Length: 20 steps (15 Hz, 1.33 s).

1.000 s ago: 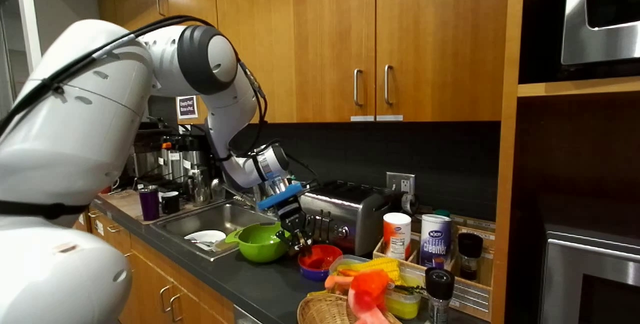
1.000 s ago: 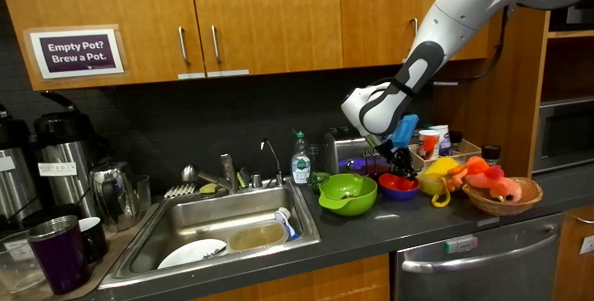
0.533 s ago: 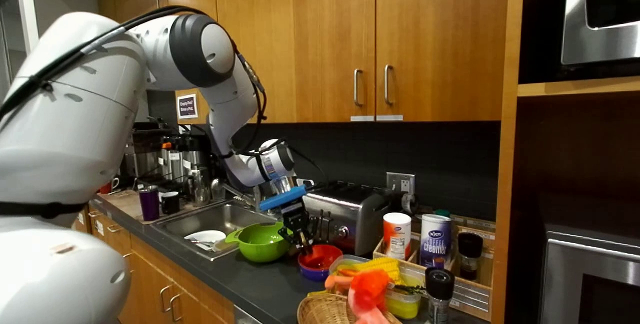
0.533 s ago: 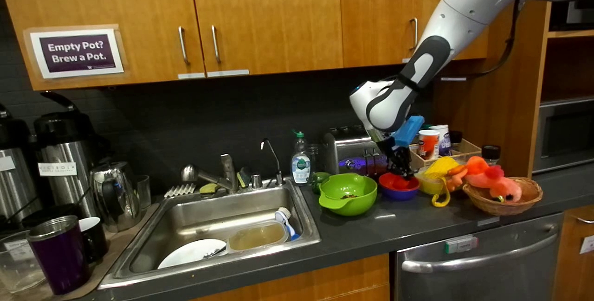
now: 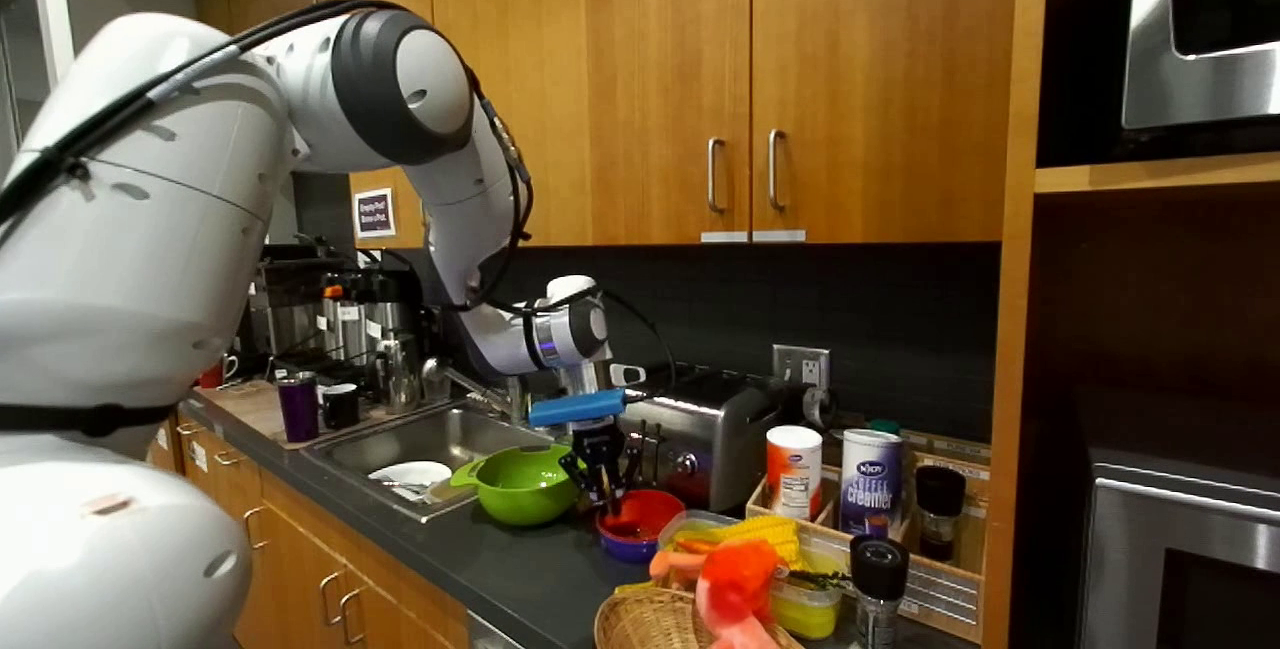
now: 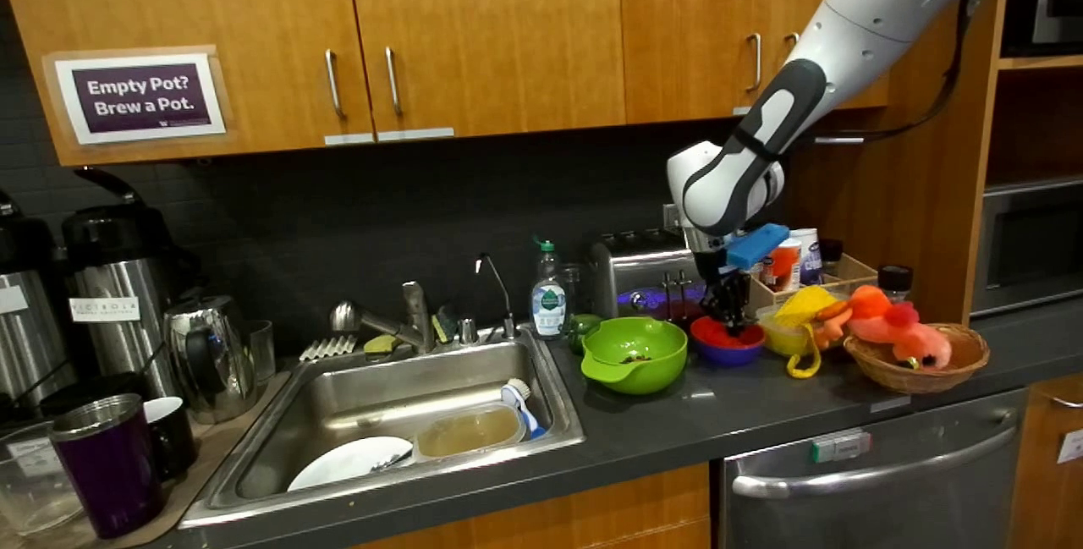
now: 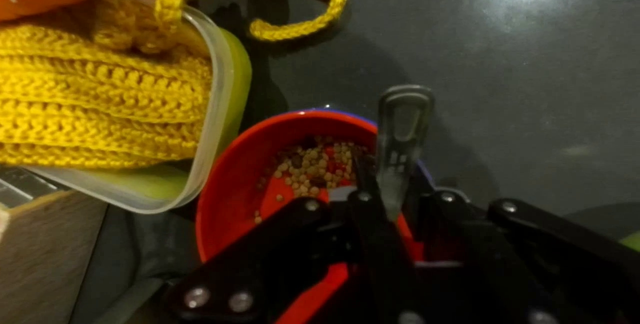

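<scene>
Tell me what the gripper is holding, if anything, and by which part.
A grey utensil, held by its handle in the gripper at the red bowl. The handle's free end juts out; the working end cannot be made out.

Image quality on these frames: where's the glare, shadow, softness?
Wrist view: blown-out glare on the dark countertop at the top edge; shadow beside the red bowl; gripper dark and soft, marks on the utensil handle too blurred to read. In an exterior view: plush toy looks overexposed, little texture. In both exterior views: dark backsplash shows little detail.
</scene>
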Motion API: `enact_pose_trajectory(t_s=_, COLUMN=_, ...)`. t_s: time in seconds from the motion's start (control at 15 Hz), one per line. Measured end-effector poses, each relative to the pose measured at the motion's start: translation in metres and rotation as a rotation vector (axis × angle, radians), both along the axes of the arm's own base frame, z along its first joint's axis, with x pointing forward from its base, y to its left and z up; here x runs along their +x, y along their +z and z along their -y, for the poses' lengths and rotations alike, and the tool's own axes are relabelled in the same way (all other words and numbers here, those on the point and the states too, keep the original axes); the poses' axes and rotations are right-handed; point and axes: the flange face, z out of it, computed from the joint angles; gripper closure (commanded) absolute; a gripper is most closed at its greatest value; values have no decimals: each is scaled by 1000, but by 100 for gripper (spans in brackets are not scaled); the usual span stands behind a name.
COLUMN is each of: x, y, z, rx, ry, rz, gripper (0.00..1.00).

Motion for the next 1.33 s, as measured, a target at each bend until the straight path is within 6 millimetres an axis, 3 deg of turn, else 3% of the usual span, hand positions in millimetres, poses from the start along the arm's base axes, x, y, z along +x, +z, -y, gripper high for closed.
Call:
enact_pose_trajectory(t_s=0.53, x=-6, y=10, z=19, rx=45, ry=-35, rz=41, gripper=96)
enact_pose_trajectory(t_s=0.67, x=-6, y=11, z=20, rx=58, ry=-42, rz=49, gripper=83)
enact_pose_trajectory(t_s=1.33, x=-7, y=8, z=20, rx=59, ry=-43, rz=44, gripper=83)
